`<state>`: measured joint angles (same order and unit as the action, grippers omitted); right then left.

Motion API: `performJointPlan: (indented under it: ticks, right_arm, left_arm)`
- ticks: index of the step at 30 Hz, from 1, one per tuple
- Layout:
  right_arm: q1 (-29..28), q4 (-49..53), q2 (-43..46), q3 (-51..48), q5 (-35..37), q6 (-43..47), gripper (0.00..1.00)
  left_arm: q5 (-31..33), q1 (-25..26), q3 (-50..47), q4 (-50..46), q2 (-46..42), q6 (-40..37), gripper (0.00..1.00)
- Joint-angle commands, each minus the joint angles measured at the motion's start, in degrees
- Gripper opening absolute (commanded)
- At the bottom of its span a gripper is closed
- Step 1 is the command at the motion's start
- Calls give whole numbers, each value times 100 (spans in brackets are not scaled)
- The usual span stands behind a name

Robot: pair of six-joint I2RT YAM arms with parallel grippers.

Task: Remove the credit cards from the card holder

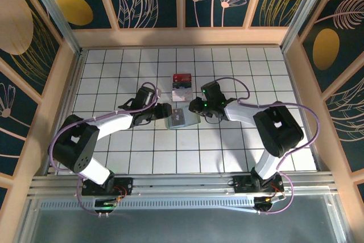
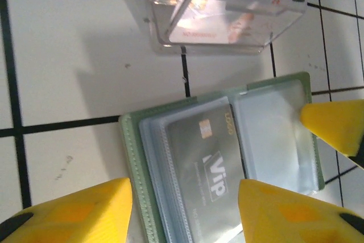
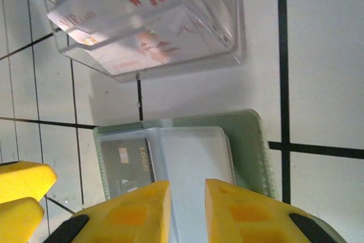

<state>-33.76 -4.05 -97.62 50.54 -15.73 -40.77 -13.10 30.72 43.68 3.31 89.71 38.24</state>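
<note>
On the table [image 1: 227,152], open card holder [image 1: 181,119]

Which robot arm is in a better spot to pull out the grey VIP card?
Probably the left. The left gripper has open fingers either side of the grey VIP card in the card holder. The right gripper sits over a clear sleeve beside it.

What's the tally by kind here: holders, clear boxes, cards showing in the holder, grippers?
card holder: 1
clear box: 1
card showing in the holder: 1
grippers: 2 (left gripper, right gripper)
Total: 5
</note>
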Motion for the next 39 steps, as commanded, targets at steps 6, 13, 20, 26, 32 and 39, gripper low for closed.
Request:
performJointPlan:
  ticks: [6, 13, 20, 26, 32, 39]
  right_arm:
    - [-190, 127, -359, 632, -78, 193, 25]
    - [-149, 55, -702, 655, -220, 62, 25]
    - [-15, -56, -474, -11, -176, -140, 24]
    - [25, -176, -136, -531, -268, -292, 24]
    - [96, -63, 293, -685, -76, -329, 24]
    - [84, 57, 658, -362, -71, -231, 25]
  left_arm:
    - [645, 225, 274, 18, 359, 44, 60]
    - [503, 329, 358, 289, 892, -82, 54]
    - [289, 506, 374, 401, 1236, -137, 45]
    - [171, 663, 103, 660, 1165, 67, 37]
    - [286, 681, -53, 733, 978, 71, 32]
    - [341, 675, -88, 717, 882, 84, 27]
